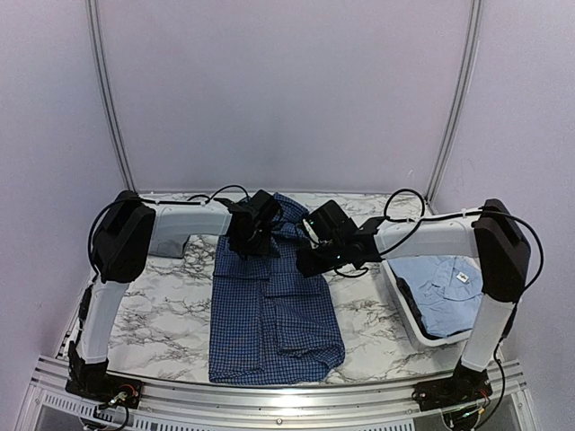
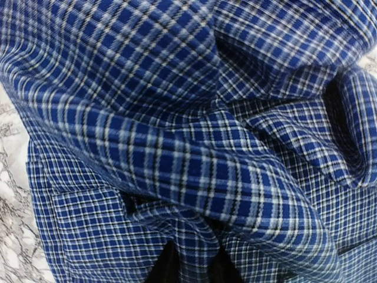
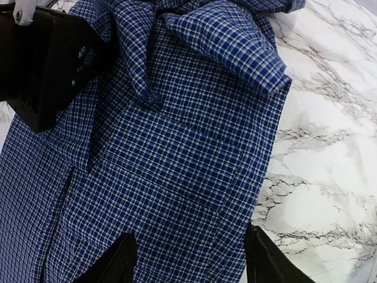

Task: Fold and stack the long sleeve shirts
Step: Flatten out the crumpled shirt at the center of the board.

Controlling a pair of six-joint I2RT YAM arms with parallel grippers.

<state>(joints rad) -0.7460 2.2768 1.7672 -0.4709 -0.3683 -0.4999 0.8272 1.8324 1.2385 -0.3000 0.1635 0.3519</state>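
— On the table, where is the checked shirt lying?
— Mid-table. The left gripper is pinching its bunched top; the right gripper is hovering partly open, empty. A pale shirt is sitting in the bin alongside.

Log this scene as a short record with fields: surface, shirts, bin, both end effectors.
surface: marble-patterned table
dark blue checked shirt: lying mid-table, collar end farthest from the arm bases and bunched
light blue shirt: inside the white bin, right of the checked shirt
left end effector: at the bunched collar end, cloth between its fingers; grip unclear
right end effector: open, above the checked shirt's right side
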